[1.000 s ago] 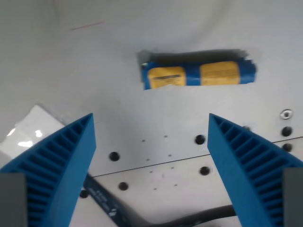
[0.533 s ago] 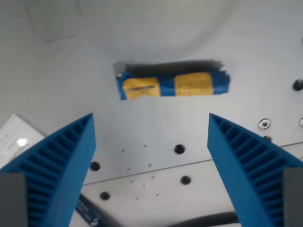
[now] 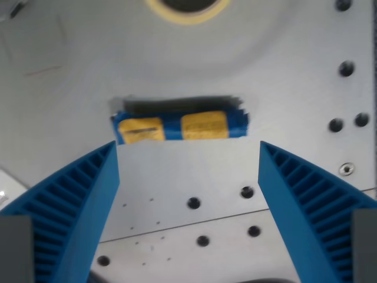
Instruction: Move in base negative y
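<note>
The hand (image 3: 187, 177) is seen spread wide, nothing held; no object is named by the task, only a sideways move; the blue-and-yellow packet (image 3: 179, 125) lies on the surface (image 3: 294, 82) ahead, judged light, crinkly, best pinched mid-length.

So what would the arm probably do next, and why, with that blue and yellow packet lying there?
Probably just keep gliding the same way, without grabbing anything. The gripper is wide open and holds nothing, and the blue and yellow packet lies flat on the table, apart from both fingers. The job is only a sideways move, and nothing visible blocks the path, though the view is narrow.
</note>
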You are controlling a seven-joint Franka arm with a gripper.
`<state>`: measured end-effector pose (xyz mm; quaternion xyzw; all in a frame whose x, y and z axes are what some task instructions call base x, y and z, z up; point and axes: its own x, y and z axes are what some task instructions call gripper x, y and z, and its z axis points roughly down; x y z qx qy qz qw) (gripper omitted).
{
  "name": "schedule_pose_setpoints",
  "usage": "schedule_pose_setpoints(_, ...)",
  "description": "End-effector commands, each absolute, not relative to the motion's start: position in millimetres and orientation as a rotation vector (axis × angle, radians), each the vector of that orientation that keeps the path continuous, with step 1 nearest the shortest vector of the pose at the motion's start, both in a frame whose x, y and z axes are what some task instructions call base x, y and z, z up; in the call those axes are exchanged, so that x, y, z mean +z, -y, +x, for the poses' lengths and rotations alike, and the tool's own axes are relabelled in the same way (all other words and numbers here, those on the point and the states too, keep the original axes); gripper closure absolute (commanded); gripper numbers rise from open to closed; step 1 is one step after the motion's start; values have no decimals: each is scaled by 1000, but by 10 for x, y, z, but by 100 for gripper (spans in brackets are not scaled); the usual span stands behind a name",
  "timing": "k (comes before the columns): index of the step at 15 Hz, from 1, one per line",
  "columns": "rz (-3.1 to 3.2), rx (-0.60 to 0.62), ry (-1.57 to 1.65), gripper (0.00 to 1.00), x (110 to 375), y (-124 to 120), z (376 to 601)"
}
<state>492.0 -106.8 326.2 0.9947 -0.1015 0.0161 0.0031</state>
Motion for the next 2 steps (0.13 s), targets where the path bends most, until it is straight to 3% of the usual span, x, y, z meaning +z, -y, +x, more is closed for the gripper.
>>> schedule_pose_setpoints(1,3121,-2,292,0,3281,1223,5019)
schedule_pose_setpoints(2,3121,-2,292,0,3281,1276,5030)
